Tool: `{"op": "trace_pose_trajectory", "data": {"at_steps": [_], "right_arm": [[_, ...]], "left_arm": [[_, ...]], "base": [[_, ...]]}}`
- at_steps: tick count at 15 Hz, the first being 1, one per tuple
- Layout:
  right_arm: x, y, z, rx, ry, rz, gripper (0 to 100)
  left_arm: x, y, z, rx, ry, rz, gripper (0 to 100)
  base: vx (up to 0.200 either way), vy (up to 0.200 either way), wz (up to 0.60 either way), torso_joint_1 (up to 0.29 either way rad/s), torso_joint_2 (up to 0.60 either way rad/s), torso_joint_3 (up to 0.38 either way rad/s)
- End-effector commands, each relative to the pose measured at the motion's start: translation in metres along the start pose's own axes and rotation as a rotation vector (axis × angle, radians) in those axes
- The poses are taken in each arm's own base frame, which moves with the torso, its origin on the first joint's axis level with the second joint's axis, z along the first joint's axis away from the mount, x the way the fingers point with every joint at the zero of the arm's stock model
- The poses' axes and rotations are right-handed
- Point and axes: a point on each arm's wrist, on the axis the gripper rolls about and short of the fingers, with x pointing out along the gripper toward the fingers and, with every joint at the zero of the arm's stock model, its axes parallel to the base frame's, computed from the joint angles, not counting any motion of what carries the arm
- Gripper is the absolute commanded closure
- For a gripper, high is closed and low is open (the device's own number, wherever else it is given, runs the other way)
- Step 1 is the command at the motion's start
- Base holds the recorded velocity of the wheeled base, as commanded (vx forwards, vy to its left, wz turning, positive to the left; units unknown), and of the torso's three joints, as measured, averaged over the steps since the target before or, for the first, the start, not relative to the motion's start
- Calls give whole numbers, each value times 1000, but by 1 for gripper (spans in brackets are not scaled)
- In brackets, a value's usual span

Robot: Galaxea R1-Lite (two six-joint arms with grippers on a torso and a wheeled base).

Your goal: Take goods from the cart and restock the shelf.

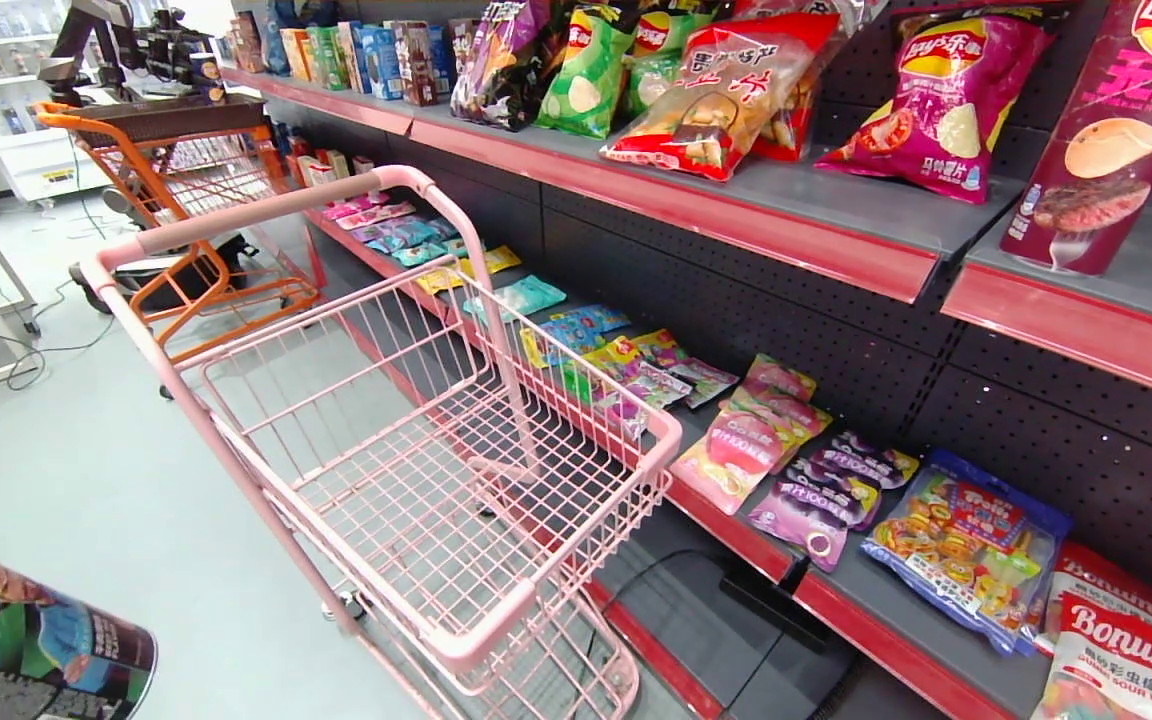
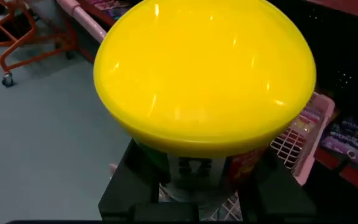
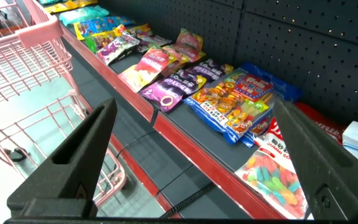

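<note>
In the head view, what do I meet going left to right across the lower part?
canister → pink cart → pink candy bag → purple candy bags → blue-edged candy bag → white sour worm bag

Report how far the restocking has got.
Done: the cart looks emptied, with only bare wire in its basket, and bags already line the shelf. In hand: the left gripper is shut on a yellow-lidded can. Left: that can is not yet on the shelf. The right gripper is open and holds nothing.
</note>
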Motion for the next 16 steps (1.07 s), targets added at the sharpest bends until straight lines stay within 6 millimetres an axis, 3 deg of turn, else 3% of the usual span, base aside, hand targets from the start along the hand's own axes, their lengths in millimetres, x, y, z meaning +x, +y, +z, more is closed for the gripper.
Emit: {"op": "trace_pose_trajectory", "data": {"at_steps": [1, 8, 16], "right_arm": [[0, 0, 0, -1, 0, 0, 0], [0, 0, 0, 1, 0, 0, 0], [0, 0, 0, 1, 0, 0, 0]], "left_arm": [[0, 2, -15, 46, 4, -8, 100], [-9, 1, -21, 145, -29, -45, 100], [-12, 2, -24, 205, -43, -46, 100]], "base": [[0, 0, 0, 0, 0, 0], [0, 0, 0, 0, 0, 0], [0, 0, 0, 115, -419, -304]]}}
